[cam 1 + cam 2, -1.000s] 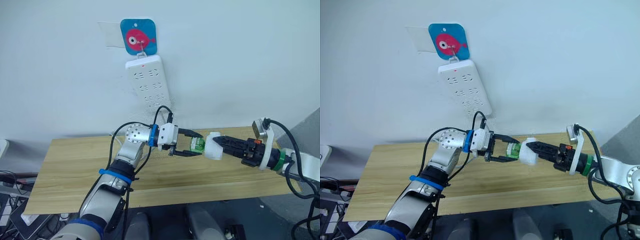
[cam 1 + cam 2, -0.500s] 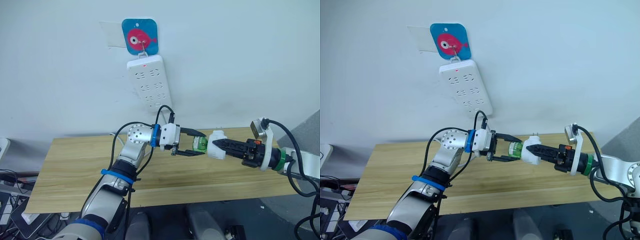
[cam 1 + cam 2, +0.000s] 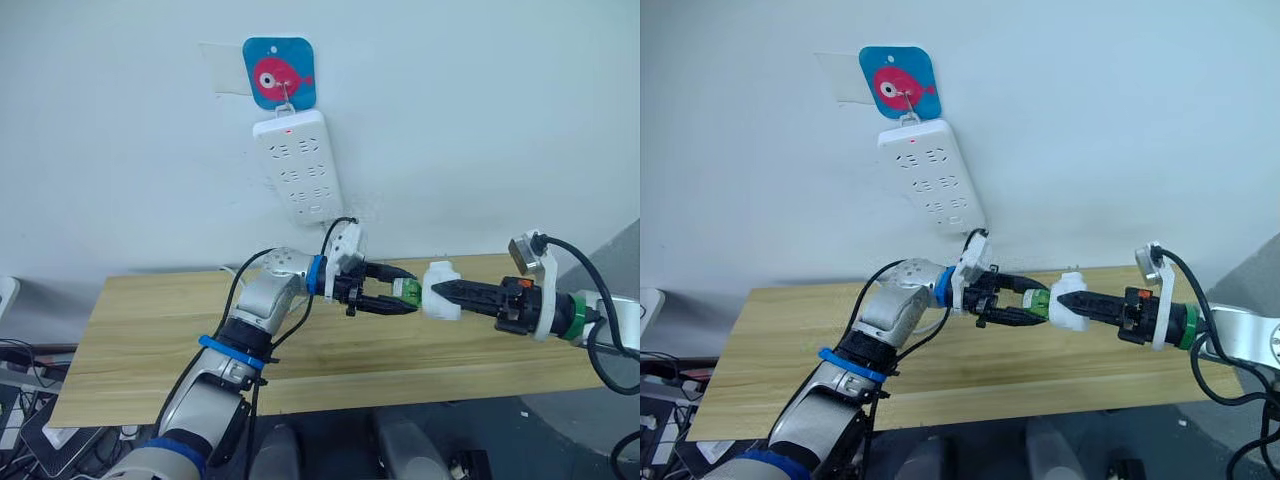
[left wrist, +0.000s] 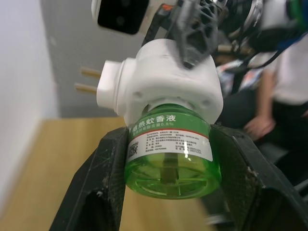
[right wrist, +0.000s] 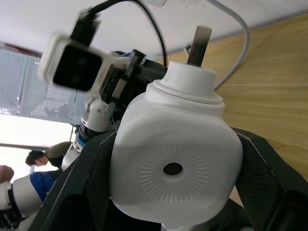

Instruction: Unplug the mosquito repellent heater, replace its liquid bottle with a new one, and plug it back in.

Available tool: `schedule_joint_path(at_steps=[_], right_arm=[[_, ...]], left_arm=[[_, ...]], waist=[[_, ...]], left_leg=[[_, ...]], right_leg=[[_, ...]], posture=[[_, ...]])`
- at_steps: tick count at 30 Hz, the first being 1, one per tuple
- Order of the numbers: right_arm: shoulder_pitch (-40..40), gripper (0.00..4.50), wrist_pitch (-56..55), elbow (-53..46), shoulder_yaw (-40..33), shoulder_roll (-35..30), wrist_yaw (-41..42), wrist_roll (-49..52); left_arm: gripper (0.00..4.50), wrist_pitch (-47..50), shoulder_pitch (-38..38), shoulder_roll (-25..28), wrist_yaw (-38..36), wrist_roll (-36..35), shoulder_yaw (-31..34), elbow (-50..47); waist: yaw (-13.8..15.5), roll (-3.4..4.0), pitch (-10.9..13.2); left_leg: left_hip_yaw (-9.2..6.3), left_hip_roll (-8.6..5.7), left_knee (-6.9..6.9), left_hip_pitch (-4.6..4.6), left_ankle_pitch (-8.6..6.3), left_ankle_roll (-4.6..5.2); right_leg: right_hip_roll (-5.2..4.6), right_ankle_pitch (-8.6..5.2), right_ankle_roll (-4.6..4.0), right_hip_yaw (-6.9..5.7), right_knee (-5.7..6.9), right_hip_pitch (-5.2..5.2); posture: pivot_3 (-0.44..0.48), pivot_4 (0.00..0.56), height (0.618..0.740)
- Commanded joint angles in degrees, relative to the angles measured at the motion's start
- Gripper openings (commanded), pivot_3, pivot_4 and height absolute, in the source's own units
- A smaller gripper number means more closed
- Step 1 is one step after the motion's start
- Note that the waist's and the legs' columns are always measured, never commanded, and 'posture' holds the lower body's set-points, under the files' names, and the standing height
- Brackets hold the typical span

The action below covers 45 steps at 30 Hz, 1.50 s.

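One mosquito repellent heater (image 3: 441,290) is held above the wooden table (image 3: 140,340), clamped by the right gripper (image 3: 447,293). One green liquid bottle (image 4: 168,154) is gripped by the left gripper (image 3: 408,297). Two prongs (image 4: 89,80) are seen in the left wrist view; one is seen in the right wrist view. One power strip (image 3: 296,165) hangs on the far wall.

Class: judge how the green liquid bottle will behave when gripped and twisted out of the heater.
The green liquid bottle looks like smooth round plastic, so it may slip between the left gripper fingers. Probably rigid and light. Laid down, it would likely roll.
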Motion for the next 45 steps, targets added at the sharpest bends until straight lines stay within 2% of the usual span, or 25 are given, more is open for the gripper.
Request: schedule_joint_path(at_steps=[1,4,7,11,12,15,21,24,27,30,32,39,45], right_arm=[[-0.8,3.12,0.9,-2.7,1.0,-2.7,2.9,1.4],[-1.3,3.12,0.0,-2.5,2.2,-3.5,3.6,1.4],[-1.7,3.12,-0.9,-1.6,2.5,-3.1,4.0,1.4],[-1.4,3.12,-1.0,-1.0,1.5,-2.8,5.6,1.4],[-1.3,3.12,-0.8,-0.7,1.2,-2.7,6.1,1.4],[-0.4,3.12,-0.4,-0.2,0.4,-3.5,7.1,1.4],[2.5,3.12,0.8,2.3,-1.1,-5.9,9.2,1.4],[2.6,3.12,0.3,4.3,-1.4,-6.1,8.8,1.4],[1.6,3.12,0.6,5.9,-1.8,-5.6,9.3,1.4],[0.7,3.12,1.0,6.9,-1.9,-4.9,9.5,1.4],[0.4,3.12,1.2,7.3,-2.2,-4.4,9.6,1.4],[-1.5,3.12,1.8,6.6,-2.3,-2.6,9.4,1.4],[-2.5,3.12,2.3,6.0,-2.4,-1.5,9.6,1.4]], left_arm=[[2.29,29.9,-7.0,2.2,3.0,-8.1,4.1,5.6],[2.29,38.8,-9.1,3.3,1.4,-10.7,2.5,7.7],[3.28,38.8,-8.4,4.1,0.4,-11.2,0.8,5.2],[4.48,37.4,-9.1,3.7,1.6,-11.5,2.7,5.7],[4.48,34.9,-9.2,3.6,2.2,-10.5,3.1,5.9],[4.48,23.8,-9.1,3.6,3.5,-7.2,4.5,5.1],[4.48,-6.8,-2.2,9.5,-8.9,0.9,-0.2,-7.9],[4.48,-21.4,2.4,8.3,-9.8,2.7,1.7,-10.9],[4.48,-42.1,4.9,4.8,-7.3,8.1,2.9,-7.3],[4.48,-71.8,4.0,-0.6,-1.8,14.8,4.8,2.4],[4.48,-83.6,2.9,-2.3,0.0,16.8,5.3,7.5],[4.48,-103.7,0.1,-4.5,3.4,18.0,3.1,19.0],[4.48,-109.1,-0.3,-4.6,8.1,20.6,0.3,23.0]], waist=[[-0.3,0.00,0.0],[-0.6,0.00,0.0],[-0.4,0.01,0.0],[0.1,0.00,0.0],[0.3,0.00,0.0],[1.0,0.00,0.0],[1.5,0.00,0.0],[2.1,0.00,0.0],[2.8,0.00,0.0],[3.1,-0.02,0.0],[3.4,-0.02,0.0],[3.1,-0.02,0.0],[2.8,-0.02,0.0]], left_leg=[[0.00,0.00,0.01,0.00,0.00,0.00],[0.03,0.01,-0.05,0.03,-0.01,0.02],[0.01,0.11,-0.07,0.03,-0.02,0.03],[0.03,0.11,-0.03,0.01,-0.02,0.02],[0.05,0.08,-0.02,0.01,-0.02,0.02],[0.08,0.08,-0.04,0.01,-0.02,0.01],[0.26,0.15,-0.08,0.00,0.05,-0.13],[0.35,0.15,-0.06,0.02,-0.01,-0.01],[0.40,0.12,-0.02,0.01,-0.02,0.01],[0.43,0.09,-0.01,-0.03,-0.03,0.02],[0.45,0.05,-0.01,-0.04,-0.05,0.07],[0.60,0.03,0.03,-0.07,-0.15,0.25],[0.57,0.02,0.04,-0.08,-0.15,0.25]], right_leg=[[0.02,-0.02,0.03,0.00,0.00,0.00],[0.05,-0.06,0.10,0.03,-0.06,0.00],[0.13,-0.01,-0.02,-0.01,-0.08,-0.02],[0.10,-0.01,-0.02,0.01,-0.08,-0.03],[0.07,-0.01,-0.01,0.02,-0.08,-0.02],[0.05,0.00,-0.03,0.04,-0.13,-0.03],[0.04,0.04,-0.09,0.11,-0.21,-0.04],[0.00,0.04,-0.09,0.16,-0.23,-0.02],[-0.03,0.07,-0.05,0.19,-0.31,-0.01],[-0.06,0.11,-0.01,0.20,-0.44,0.02],[-0.13,0.12,0.00,0.20,-0.48,0.03],[-0.19,0.15,0.05,0.28,-0.47,0.02],[-0.19,0.17,0.08,0.27,-0.46,0.03]], posture=[[-0.092,0.183,0.740],[-0.092,0.183,0.740],[-0.092,0.183,0.740],[-0.095,0.186,0.740],[-0.095,0.186,0.740],[-0.097,0.187,0.740],[-0.097,0.187,0.740],[-0.087,0.187,0.740],[-0.089,0.183,0.740],[-0.091,0.182,0.740],[-0.092,0.180,0.740],[-0.095,0.175,0.740],[-0.097,0.171,0.740]])
